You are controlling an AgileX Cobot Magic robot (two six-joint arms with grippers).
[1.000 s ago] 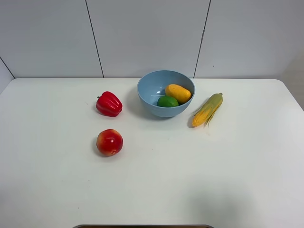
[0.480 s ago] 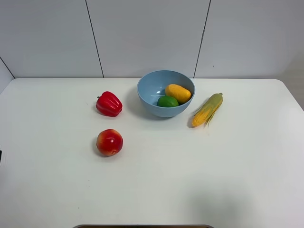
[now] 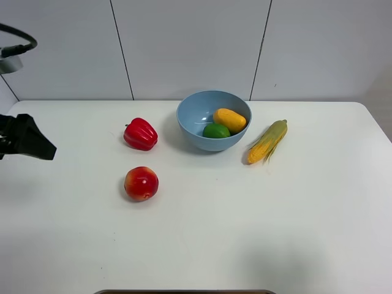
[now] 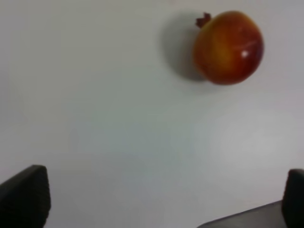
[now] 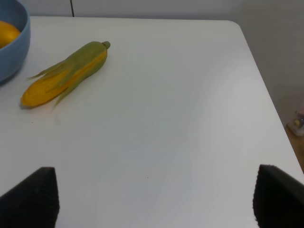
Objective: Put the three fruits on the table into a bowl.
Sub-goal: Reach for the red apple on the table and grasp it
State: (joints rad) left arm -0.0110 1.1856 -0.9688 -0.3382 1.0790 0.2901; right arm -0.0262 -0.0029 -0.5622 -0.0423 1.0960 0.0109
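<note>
White table, panelled wall behind: light-blue bowl holds green lime and yellow-orange mango, glossy red-and-yellow apple lies well front-left of the bowl, left gripper and right gripper spread wide, empty.

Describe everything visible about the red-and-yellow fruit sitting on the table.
The apple-like fruit is round and glossy, red blending into yellow-orange, with a small dark stem tuft. It sits on the white table, in front of the red pepper, outside the blue bowl, touching nothing else.
</note>
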